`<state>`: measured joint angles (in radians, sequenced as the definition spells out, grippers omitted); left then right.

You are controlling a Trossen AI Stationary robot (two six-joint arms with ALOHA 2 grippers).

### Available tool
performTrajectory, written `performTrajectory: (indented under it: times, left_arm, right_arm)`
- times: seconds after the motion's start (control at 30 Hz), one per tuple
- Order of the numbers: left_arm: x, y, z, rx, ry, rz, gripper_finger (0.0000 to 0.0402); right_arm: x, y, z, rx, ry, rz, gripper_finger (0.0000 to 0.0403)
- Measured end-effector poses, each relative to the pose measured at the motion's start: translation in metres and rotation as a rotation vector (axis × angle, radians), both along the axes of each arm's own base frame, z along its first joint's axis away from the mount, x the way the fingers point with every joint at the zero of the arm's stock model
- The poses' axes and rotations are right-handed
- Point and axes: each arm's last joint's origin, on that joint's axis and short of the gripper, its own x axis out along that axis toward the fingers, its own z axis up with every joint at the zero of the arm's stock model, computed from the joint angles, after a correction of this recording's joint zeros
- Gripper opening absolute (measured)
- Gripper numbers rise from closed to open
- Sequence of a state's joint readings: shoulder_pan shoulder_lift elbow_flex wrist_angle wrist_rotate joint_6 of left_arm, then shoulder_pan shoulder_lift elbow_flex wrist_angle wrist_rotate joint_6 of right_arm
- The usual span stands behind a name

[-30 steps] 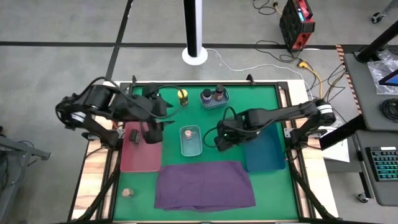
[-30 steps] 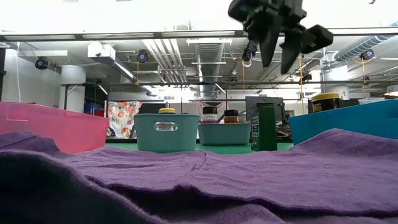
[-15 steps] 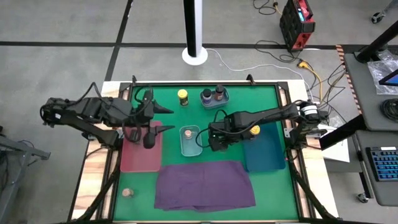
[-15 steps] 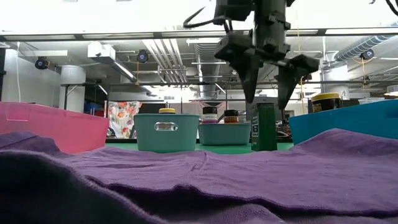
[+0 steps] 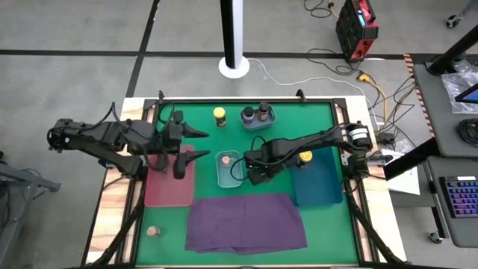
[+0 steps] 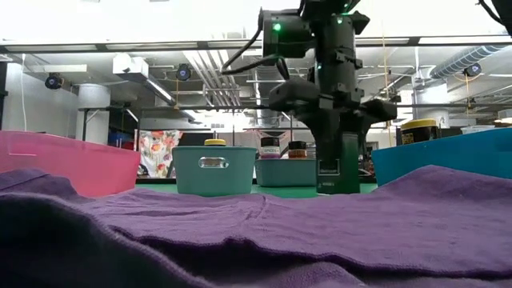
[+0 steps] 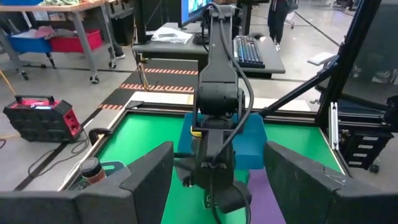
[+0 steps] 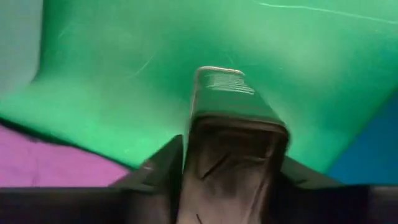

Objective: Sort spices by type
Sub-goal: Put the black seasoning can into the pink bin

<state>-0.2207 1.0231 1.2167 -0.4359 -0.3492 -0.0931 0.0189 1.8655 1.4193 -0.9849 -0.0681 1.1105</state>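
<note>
Both arms reach inward: right gripper (image 6: 336, 164) jaws straddle the upright tin (image 8: 233, 118), left gripper (image 5: 196, 143) jaws wide over the pink tray (image 5: 168, 187).

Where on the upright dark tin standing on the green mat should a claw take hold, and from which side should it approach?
Grip the dark tin across its two broad flat sides, near the top, coming straight down from above. It stands upright on the green mat, tall and slim, so a sideways push would probably tip it. The right claw is already down around it that way; the left claw hovers open above the red tray.
</note>
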Motion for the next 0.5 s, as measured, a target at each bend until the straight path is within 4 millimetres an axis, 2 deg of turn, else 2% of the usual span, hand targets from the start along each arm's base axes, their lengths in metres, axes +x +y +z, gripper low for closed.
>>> performTrajectory:
  times: [0.07,0.17,0.27,0.37,0.5]
  left_arm:
    - [0.001,0.0,-0.001,-0.023,0.001,0.006,0.0231]
    - [0.002,0.0,-0.001,-0.083,-0.007,0.02,0.0231]
    - [0.002,0.0,-0.001,-0.149,-0.015,0.036,0.0231]
    - [0.003,-0.001,-0.004,-0.201,-0.019,0.049,0.0231]
    - [0.013,-0.003,-0.012,-0.255,0.001,0.067,0.0233]
  right_arm:
    - [0.0,0.0,-0.001,-0.002,0.004,0.03,0.0106]
    - [-0.005,0.0,0.012,-0.004,-0.024,0.076,0.0105]
    - [-0.015,0.0,0.051,-0.017,-0.111,0.178,0.0105]
    - [-0.026,0.0,0.096,-0.059,-0.266,0.348,0.0105]
    - [-0.04,0.001,0.144,-0.143,-0.47,0.531,0.0105]
